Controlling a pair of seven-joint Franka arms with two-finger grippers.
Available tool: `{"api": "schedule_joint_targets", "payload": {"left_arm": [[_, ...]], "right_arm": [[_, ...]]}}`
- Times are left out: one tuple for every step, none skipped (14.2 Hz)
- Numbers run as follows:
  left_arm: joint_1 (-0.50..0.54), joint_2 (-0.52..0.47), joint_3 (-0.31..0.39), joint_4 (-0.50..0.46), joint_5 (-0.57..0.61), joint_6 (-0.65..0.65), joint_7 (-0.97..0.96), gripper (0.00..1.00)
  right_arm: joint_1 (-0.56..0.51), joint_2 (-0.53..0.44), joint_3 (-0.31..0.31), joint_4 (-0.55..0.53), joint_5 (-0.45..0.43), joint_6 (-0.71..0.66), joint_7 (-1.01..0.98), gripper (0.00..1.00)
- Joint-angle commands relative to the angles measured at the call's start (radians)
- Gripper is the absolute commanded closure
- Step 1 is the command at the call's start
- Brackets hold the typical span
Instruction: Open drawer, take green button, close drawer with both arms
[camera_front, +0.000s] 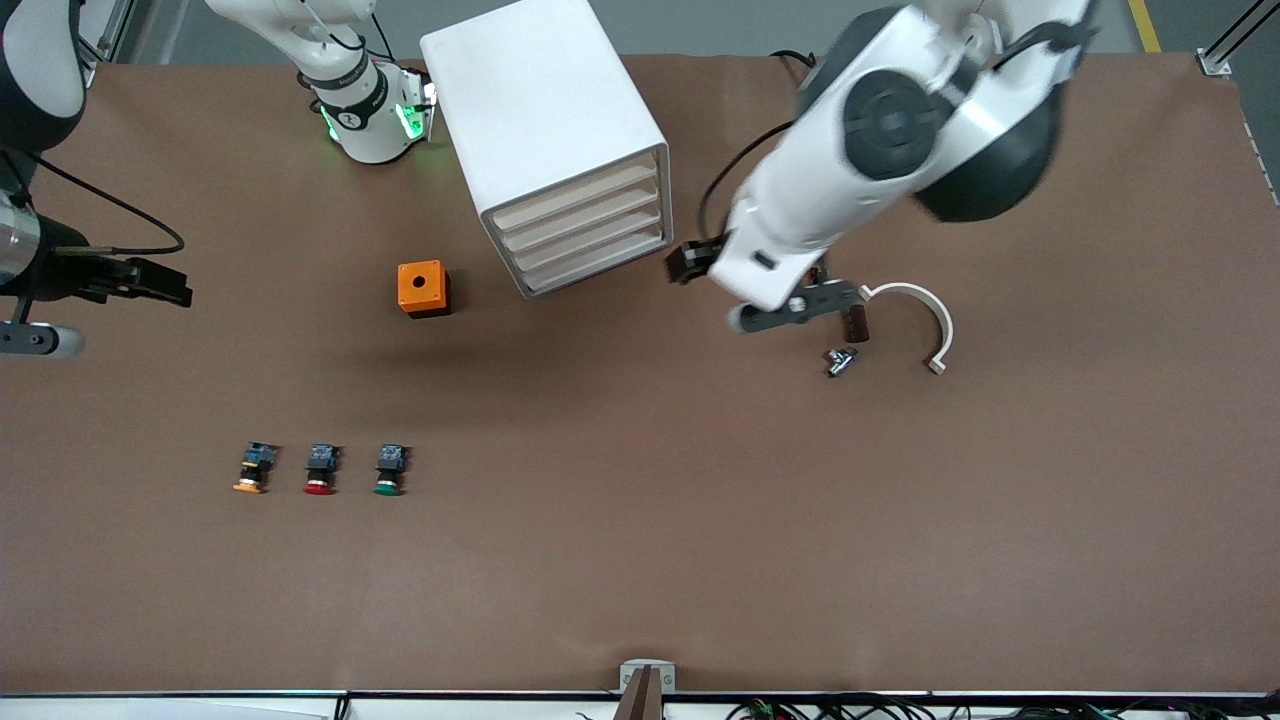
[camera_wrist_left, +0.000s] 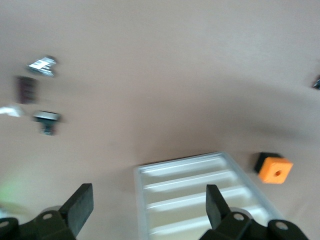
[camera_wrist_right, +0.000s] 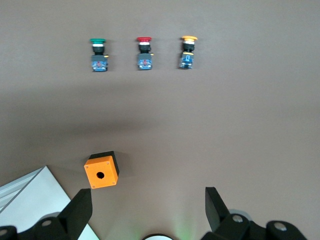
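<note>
A white cabinet (camera_front: 545, 110) holds four alike drawers (camera_front: 585, 225), all shut, also in the left wrist view (camera_wrist_left: 190, 195). My left gripper (camera_front: 688, 262) hangs in front of the drawers, open (camera_wrist_left: 150, 205), with nothing between its fingers. The green-capped button (camera_front: 389, 470) lies on the table well nearer the front camera than the cabinet, toward the right arm's end; the right wrist view also has the button (camera_wrist_right: 98, 54). My right gripper (camera_front: 165, 285) waits high over the right arm's end of the table, open (camera_wrist_right: 147, 210) and empty.
A red-capped button (camera_front: 320, 469) and a yellow-capped one (camera_front: 254, 468) lie in a row with the green one. An orange box with a hole (camera_front: 422, 288) sits beside the cabinet. A white curved bracket (camera_front: 925, 320) and small metal parts (camera_front: 840, 360) lie under the left arm.
</note>
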Motion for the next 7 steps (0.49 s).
{"api": "schedule_joint_targets", "payload": {"left_arm": [[0.062,-0.085,-0.008,-0.046,0.096,-0.104,0.136,0.01],[0.093,-0.095,-0.010,-0.048,0.122,-0.131,0.171,0.01],[0.118,-0.096,-0.008,-0.051,0.145,-0.142,0.182,0.01],[0.135,-0.102,-0.010,-0.062,0.182,-0.152,0.185,0.01],[0.154,-0.108,-0.011,-0.075,0.214,-0.159,0.199,0.01],[0.167,-0.121,-0.010,-0.098,0.237,-0.160,0.237,0.01],[0.206,-0.145,-0.011,-0.123,0.245,-0.159,0.295,0.01]], "right_arm": [[0.039,-0.029,0.001,0.002,0.014,-0.020,0.024,0.00],[0.049,-0.030,0.001,0.002,0.016,-0.020,0.025,0.00],[0.050,-0.030,0.001,0.002,0.016,-0.018,0.025,0.00],[0.046,-0.030,-0.002,0.002,0.017,-0.018,0.024,0.00],[0.041,-0.030,-0.007,0.002,0.022,-0.016,0.024,0.00],[0.030,-0.030,-0.010,0.002,0.022,-0.015,0.024,0.00],[0.018,-0.030,-0.011,0.002,0.022,-0.016,0.022,0.00]]}}
